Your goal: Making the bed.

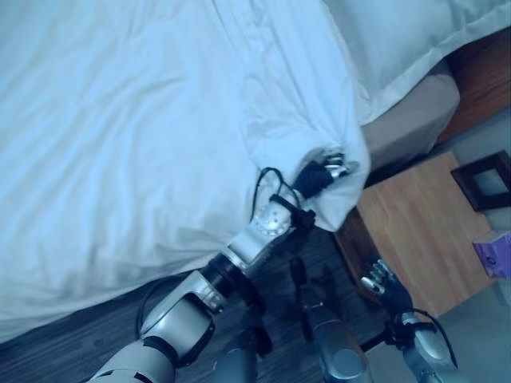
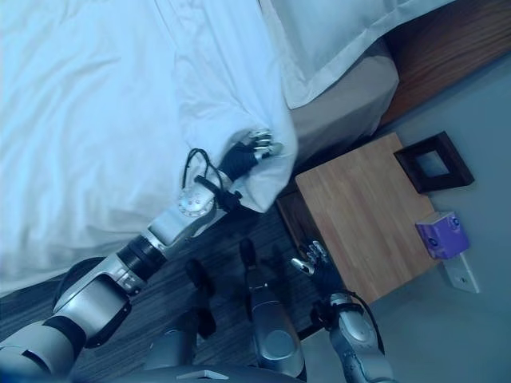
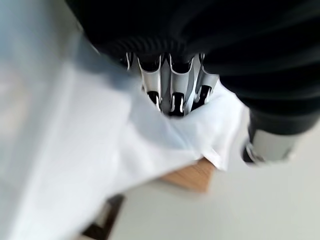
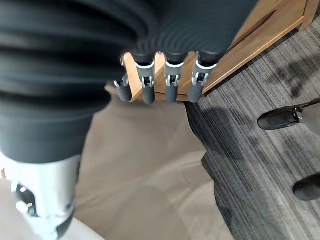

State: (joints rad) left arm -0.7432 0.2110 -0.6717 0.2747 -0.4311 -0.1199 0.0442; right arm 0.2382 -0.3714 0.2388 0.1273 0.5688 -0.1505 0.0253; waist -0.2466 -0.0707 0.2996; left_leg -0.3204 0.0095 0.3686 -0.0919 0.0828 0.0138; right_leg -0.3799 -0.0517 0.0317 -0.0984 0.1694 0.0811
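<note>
Around the left hand (image 1: 329,171), the hanging corner of the white cotton duvet (image 1: 144,136) is bunched, fingers (image 3: 172,95) curled into the cloth. From those fingers its long body runs away up across the bed, so this hand is far nearer than the right hand (image 2: 317,263), which hangs slack-fingered, holding nothing, beside the light wooden bedside table (image 2: 363,215). Just beyond the gripped corner lie the white pillow (image 2: 335,32) and the table edge, likely snags.

I can read no words, numbers or signs anywhere here; the purple box (image 2: 440,234) on the wooden bench (image 2: 359,215) carries print too small for me to make out.
</note>
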